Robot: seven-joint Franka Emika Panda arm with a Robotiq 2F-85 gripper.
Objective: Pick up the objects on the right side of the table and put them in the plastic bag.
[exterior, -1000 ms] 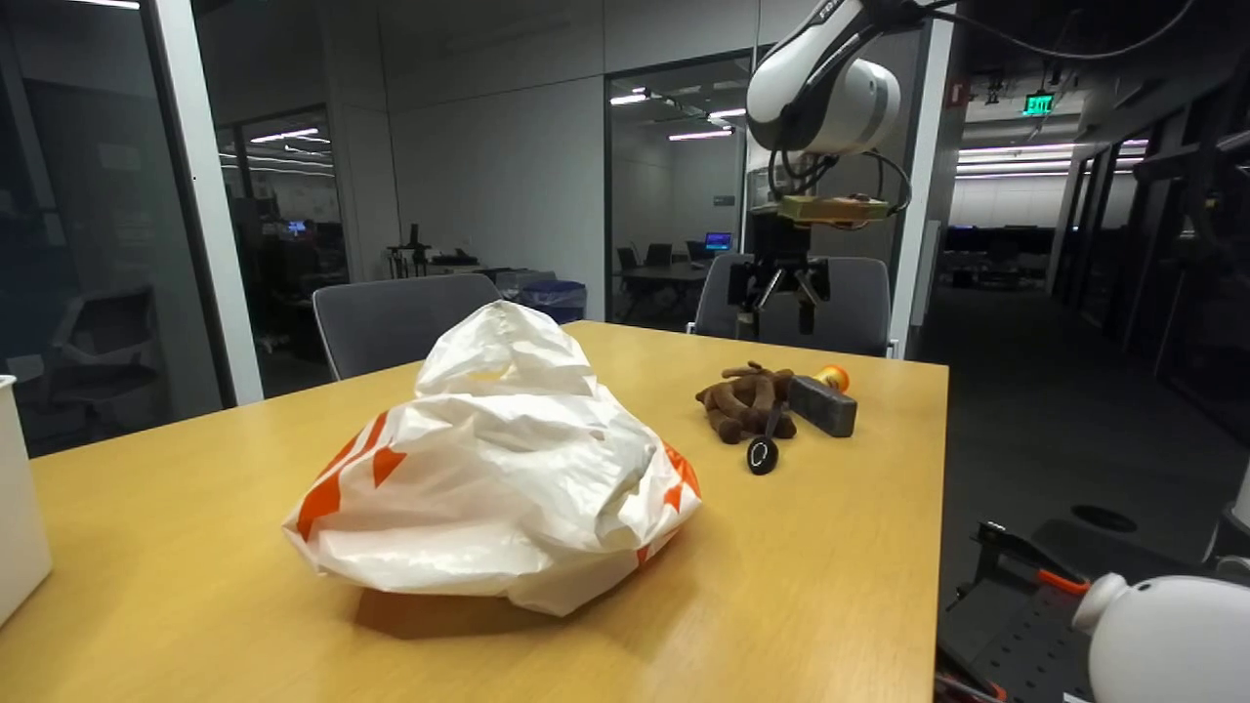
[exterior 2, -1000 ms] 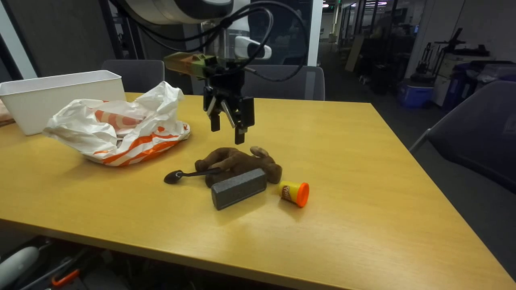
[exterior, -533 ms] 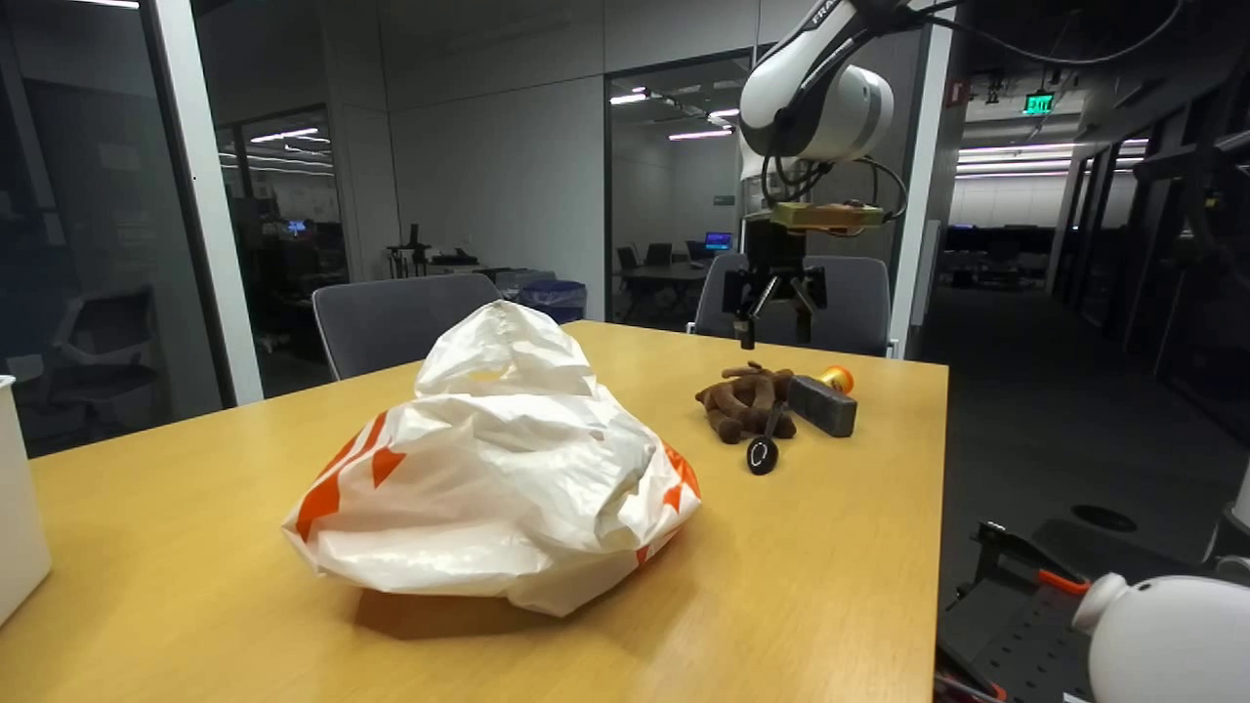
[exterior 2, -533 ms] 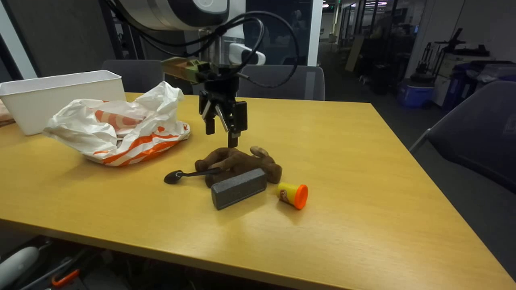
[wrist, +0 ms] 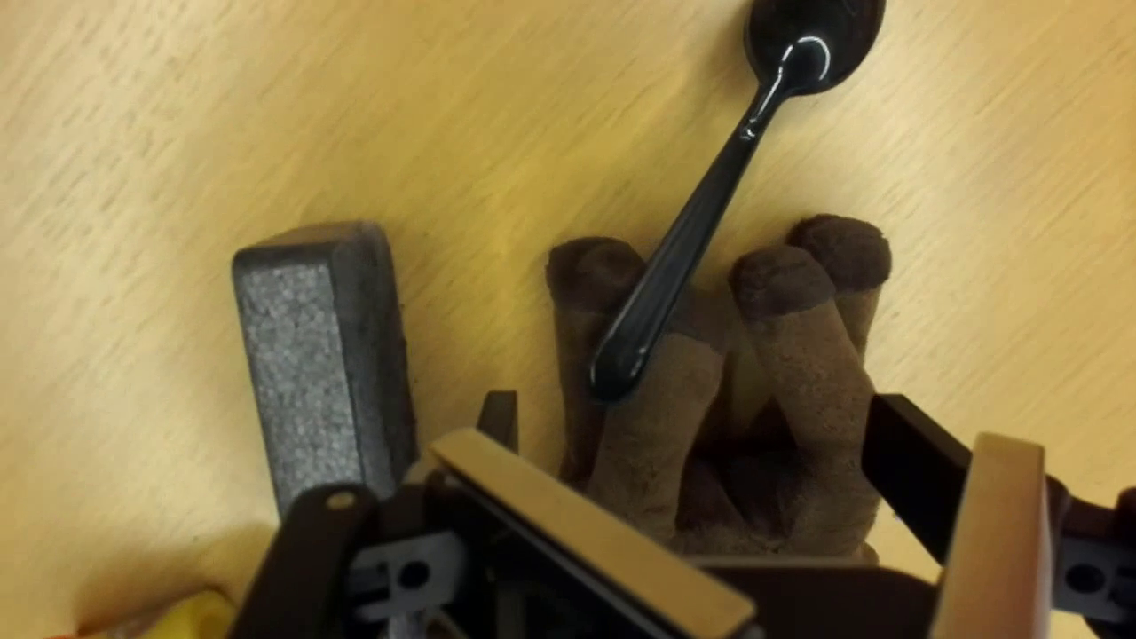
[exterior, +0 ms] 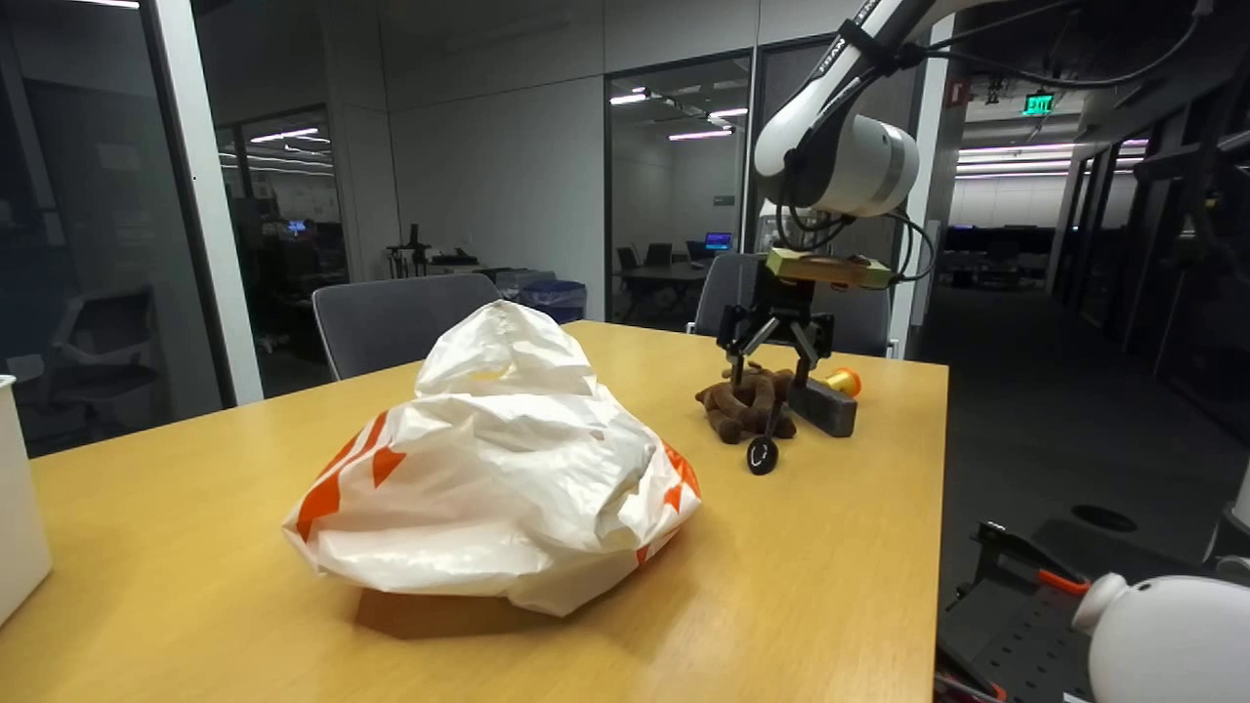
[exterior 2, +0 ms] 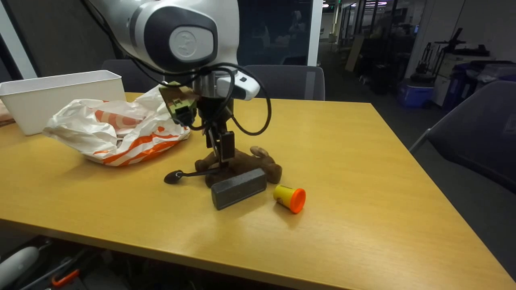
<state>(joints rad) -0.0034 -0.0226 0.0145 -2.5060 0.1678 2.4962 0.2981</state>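
Observation:
My gripper (wrist: 697, 430) is open and pointing down, its fingers on either side of a brown plush toy (wrist: 803, 355), low over the table. In an exterior view the gripper (exterior: 770, 381) stands at the toy (exterior: 728, 402). A black spoon (wrist: 706, 222) lies with its handle on the toy's leg. A dark grey block (wrist: 302, 373) stands beside the toy, close to one finger. A yellow can with an orange lid (exterior 2: 284, 195) lies on its side past the block. The white plastic bag with orange print (exterior 2: 121, 133) sits apart from these objects.
A white bin (exterior 2: 60, 96) stands behind the bag. The table's edge (exterior 2: 121, 246) runs along the front in that exterior view. Grey chairs (exterior: 400, 317) stand around the table.
My gripper has come down from above to the toy, with its jaws open. The yellow can has rolled slightly. The toy, spoon, block and bag have not moved.

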